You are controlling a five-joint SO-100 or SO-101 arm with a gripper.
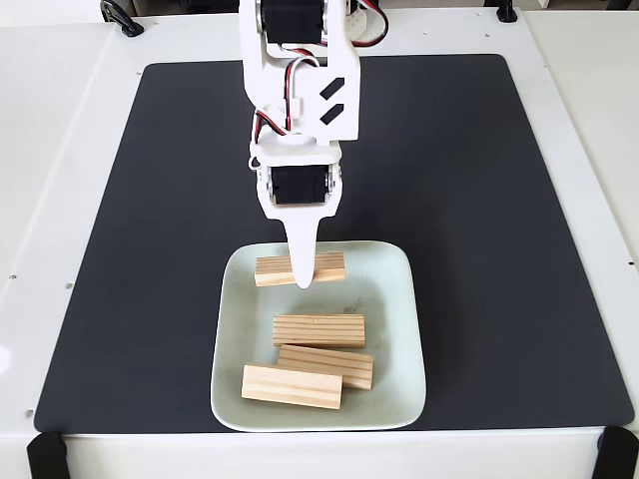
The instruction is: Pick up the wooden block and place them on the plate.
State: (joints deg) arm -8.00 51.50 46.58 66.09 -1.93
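Near the frame's centre, the jaws point(303, 277) point down onto the top wooden block point(300, 268), long axis left-right, on the plate point(397, 299). Whether they grip it I cannot tell. Three more blocks lie below.

The arm point(297, 90) at the upper centre of the frame has white plastic shells around black servo blocks. Red, black and white cables loop beside its joints. Two black slanted bars mark one panel. Its gripper point(303, 261) tapers to a white pointed finger.
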